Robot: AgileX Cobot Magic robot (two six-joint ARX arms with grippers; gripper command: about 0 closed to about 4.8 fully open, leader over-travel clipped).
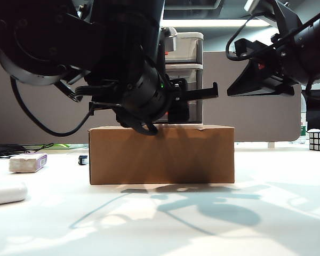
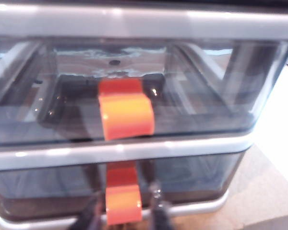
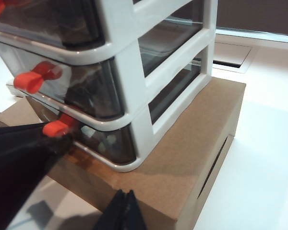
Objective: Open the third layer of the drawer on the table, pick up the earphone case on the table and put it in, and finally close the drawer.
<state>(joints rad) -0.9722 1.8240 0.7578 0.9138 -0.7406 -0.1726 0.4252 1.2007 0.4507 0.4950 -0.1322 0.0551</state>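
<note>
Exterior view: white counter (image 1: pixel 245 224) carries a brown cardboard box (image 1: pixel 161 154) at centre, and the three-tier drawer (image 1: pixel 185 69) stands on top of it, mostly hidden behind the left arm. Left gripper (image 2: pixel 123 211) is at the drawer front; left wrist view shows its dark fingers (image 2: pixel 89 216) on either side of the red-orange tab (image 2: pixel 123 204) of the third layer (image 2: pixel 192 177), the lowest drawer. Fingers close to the tab, partly closed around it; cannot tell if they actually pinch it. Third layer looks pushed in, flush with the frame. Right gripper (image 3: pixel 125 211) hangs above the box's right end, beside the drawer unit, fingers pressed together on nothing. Earphone case (image 1: pixel 7 193) lies on the counter at far left, near edge. Greyish-white block with purple edge (image 1: pixel 28 162) lies just behind it. Rubik's cube (image 1: pixel 319 140) at far right.
</note>
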